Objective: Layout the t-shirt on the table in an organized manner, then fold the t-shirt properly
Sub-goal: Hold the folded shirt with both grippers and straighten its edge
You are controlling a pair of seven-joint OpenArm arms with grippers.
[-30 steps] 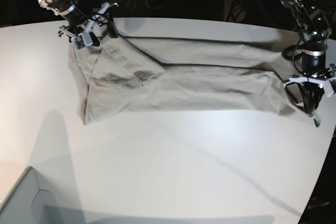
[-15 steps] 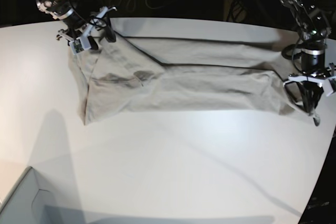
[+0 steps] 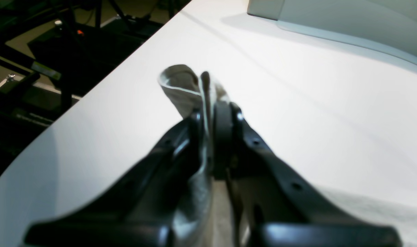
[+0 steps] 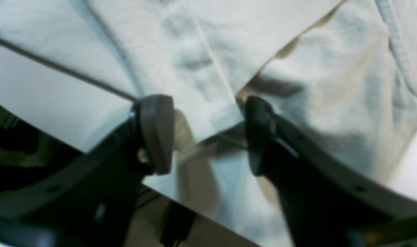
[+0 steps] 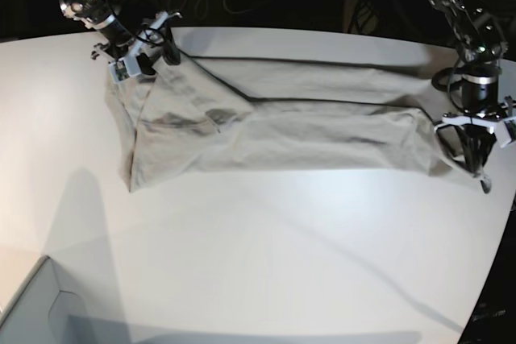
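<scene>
Between the two grippers the t-shirt (image 5: 266,122) lies stretched across the far part of the table (image 5: 266,263), rumpled and partly doubled over on itself, so the layout looks unfinished. The left gripper (image 3: 211,113) has its jaws pinched tight on a small twist of the cloth's edge, a curl of fabric poking out just past the fingertips, near the table's rim. The right gripper (image 4: 205,133) hovers over the opposite end with its jaws apart, a folded corner of fabric lying between the pads but not clamped. This is soft, light, limp cotton: it will sag, drag and crease rather than hold shape, so I would judge a hem or corner the place to pinch, both ends taken together and pulled taut. Beyond the left gripper sits a pale grey box (image 3: 332,17), well clear of the shirt. Just behind the right gripper the table ends, with dark cables and frames below; cloth could slip over there.
</scene>
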